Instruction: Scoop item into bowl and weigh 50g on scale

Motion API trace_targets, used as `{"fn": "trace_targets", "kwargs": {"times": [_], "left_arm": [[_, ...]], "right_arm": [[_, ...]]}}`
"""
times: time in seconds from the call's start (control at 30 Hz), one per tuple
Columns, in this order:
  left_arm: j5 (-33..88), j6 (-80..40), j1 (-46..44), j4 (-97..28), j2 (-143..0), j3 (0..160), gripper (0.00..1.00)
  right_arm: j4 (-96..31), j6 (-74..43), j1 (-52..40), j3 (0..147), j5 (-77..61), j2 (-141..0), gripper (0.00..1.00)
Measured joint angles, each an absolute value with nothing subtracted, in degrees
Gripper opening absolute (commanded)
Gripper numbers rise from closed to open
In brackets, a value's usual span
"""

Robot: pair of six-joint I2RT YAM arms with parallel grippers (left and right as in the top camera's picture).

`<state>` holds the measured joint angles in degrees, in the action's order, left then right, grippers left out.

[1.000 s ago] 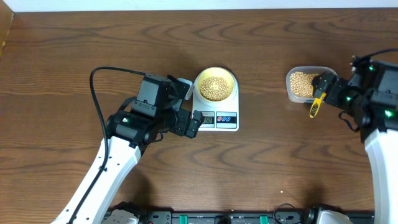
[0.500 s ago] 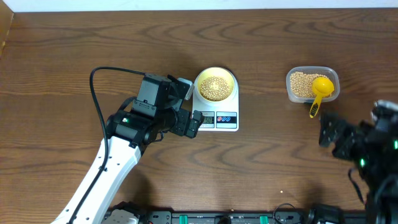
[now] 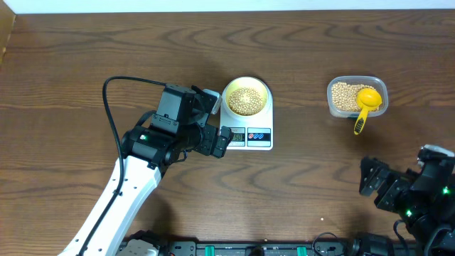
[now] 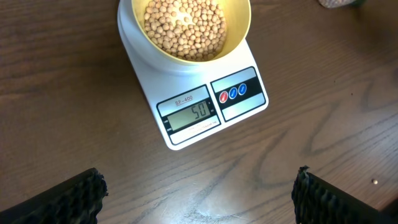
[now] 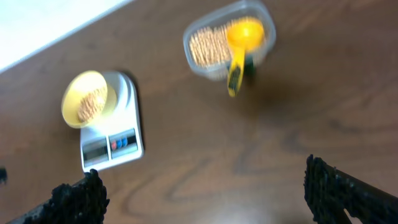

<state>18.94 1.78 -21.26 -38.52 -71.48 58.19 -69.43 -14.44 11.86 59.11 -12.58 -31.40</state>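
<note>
The scale [image 4: 211, 106] sits near the middle of the tabletop [image 3: 298, 185] with the pale yellow-green bowl [image 4: 238, 28] on its platform. The bowl holds a good heap of beans [image 4: 183, 28], and the display [image 4: 189, 114] appears to read 50 in the left wrist view. On that showing the weighing looks done, and the step in hand is to confirm the figure, not to add more. The left claw [image 4: 199, 190] hovers above the display edge of the scale with its jaws spread wide and nothing between them; seen from overhead, its fingertips overlap the scale body. The right claw [image 5: 202, 183] is also spread and empty, raised over the near right of the tabletop, well apart from the clear tub [image 3: 330, 99] where the yellow scoop [image 3: 365, 107] lies across the remaining beans. To finish cleanly, neither claw should touch the platform or the bowl — even a light nudge would disturb the reading. The left wrist camera is best kept square over the display (the digits are small and slightly tilted), so the number can be read once it is steady. If it drifts off 50, the correction should be a few beans at a time — not a full scoop.
</note>
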Motion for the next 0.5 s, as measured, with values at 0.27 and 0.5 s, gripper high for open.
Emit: {"fn": "trace_targets", "kwargs": {"times": [0.27,0.5], "left_arm": [[18.9,1.8,-21.3,-38.5,-71.5,58.2,0.98],[18.9,1.8,-21.3,-38.5,-71.5,58.2,0.98]], "right_arm": [[-75.4,-14.4,11.9,59.1,-12.4,-31.4,0.99],[-75.4,-15.1,11.9,59.1,-12.4,-31.4,0.99]]}}
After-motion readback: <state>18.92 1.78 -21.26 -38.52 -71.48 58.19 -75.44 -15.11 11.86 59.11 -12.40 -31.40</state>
